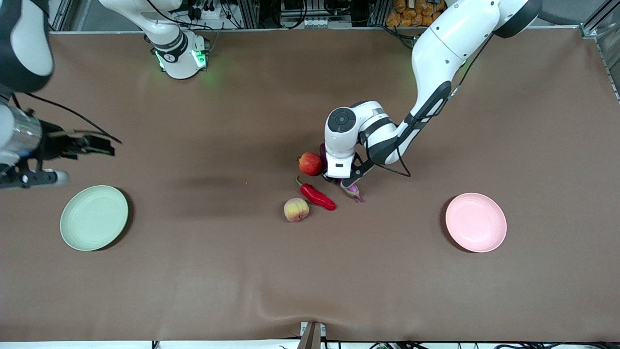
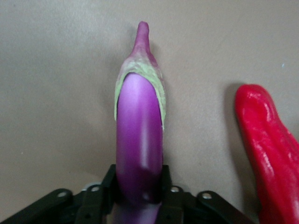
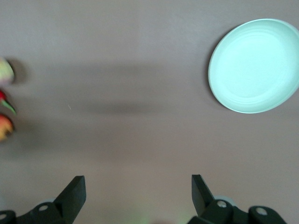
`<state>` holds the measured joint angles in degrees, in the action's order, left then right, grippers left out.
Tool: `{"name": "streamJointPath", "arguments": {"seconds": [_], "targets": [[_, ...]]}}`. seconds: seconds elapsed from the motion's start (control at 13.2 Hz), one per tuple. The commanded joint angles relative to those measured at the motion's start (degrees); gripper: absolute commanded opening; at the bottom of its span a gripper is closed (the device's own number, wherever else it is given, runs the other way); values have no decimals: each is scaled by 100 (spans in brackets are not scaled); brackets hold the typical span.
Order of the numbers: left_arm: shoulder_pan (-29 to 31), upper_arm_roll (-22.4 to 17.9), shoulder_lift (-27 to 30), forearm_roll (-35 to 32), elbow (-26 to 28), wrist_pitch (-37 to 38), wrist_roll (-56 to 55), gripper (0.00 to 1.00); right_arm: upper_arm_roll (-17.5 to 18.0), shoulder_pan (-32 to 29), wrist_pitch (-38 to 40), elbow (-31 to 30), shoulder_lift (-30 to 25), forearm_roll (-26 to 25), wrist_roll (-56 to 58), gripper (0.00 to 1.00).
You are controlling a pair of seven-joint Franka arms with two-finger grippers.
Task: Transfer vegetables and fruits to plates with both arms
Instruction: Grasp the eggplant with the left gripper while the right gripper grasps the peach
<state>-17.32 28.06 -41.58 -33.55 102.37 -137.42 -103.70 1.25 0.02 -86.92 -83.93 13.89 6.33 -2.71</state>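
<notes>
My left gripper (image 1: 339, 178) is down at the middle of the table, shut on the purple eggplant (image 2: 139, 121), one finger against each side. The eggplant's stem end (image 1: 354, 192) sticks out past the gripper and rests on the cloth. Beside it lie the red fruit (image 1: 310, 163), the red chili (image 1: 317, 196) and, nearest the front camera, the peach-like fruit (image 1: 296, 209). The chili (image 2: 268, 140) shows next to the eggplant in the left wrist view. My right gripper (image 3: 138, 191) hangs open and holds nothing, over bare cloth near the green plate (image 3: 254, 65).
The green plate (image 1: 94, 217) sits toward the right arm's end of the table and the pink plate (image 1: 475, 222) toward the left arm's end. Both hold nothing. A brown cloth (image 1: 218, 271) covers the table, with a low wrinkle near its front edge.
</notes>
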Motion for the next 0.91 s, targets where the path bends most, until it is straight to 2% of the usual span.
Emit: {"name": "streamJointPath", "arguments": {"seconds": [0.0,0.15,0.3,0.46,0.61,0.68,0.83], "targets": [[167,-11,342,-169,-7,284,164,0,-2,207,-525,122,464,657,-1454,100],[500,111,729,-47,-7,838,935,0,-2,611,-1375,122,859,861,-2510,100],[1157,488,984,138,2,1277,1866,0,7,1068,-2552,166,1420,1194,-4009,100],[2262,1154,1091,165,2,1577,2824,0,-2,1735,-3835,210,1974,1327,-5331,100],[3545,1875,1065,173,2,1823,3921,0,-2,2229,-4699,254,2379,1319,-6123,100],[4126,2105,1030,174,2,1903,4615,0,-2,2396,-5033,263,2564,1310,-6362,100],[4701,2186,1029,208,28,1982,5567,0,-11,2782,-5710,341,3012,1301,-6688,100]]}}
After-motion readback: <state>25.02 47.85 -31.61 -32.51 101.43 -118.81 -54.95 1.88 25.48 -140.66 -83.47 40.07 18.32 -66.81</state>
